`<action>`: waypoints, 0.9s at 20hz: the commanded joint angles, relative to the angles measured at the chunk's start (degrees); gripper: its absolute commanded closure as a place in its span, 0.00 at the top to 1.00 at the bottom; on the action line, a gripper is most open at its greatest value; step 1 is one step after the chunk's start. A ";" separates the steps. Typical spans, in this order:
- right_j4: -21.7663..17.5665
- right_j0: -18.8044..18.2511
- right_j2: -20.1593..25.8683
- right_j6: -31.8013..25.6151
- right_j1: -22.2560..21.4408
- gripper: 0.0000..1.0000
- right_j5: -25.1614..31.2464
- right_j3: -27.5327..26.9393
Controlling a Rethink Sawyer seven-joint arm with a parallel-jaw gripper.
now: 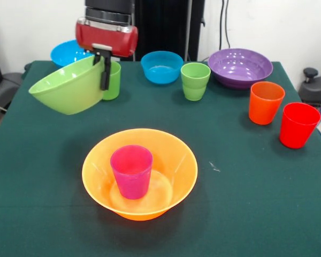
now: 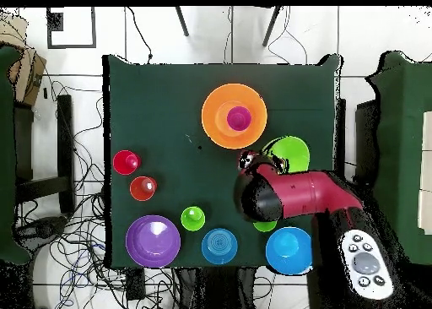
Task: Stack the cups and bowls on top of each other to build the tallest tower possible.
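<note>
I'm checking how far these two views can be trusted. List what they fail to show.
- Front view: the green bowl held tilted by the end effector covers part of a green cup and part of a blue bowl.
- Overhead view: the arm covers the end effector, part of the green bowl, and nearly all of that green cup.
- Front view: the arm is cut off by the top edge.
</note>
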 commanded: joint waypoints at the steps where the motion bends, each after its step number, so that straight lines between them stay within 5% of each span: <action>1: 1.57 4.22 -6.18 9.41 4.72 0.00 -0.53 -6.80; 11: 4.40 0.99 -3.28 3.57 5.79 0.00 -0.34 -7.86; 18: 5.45 7.65 -9.96 8.00 7.78 0.00 0.70 -12.38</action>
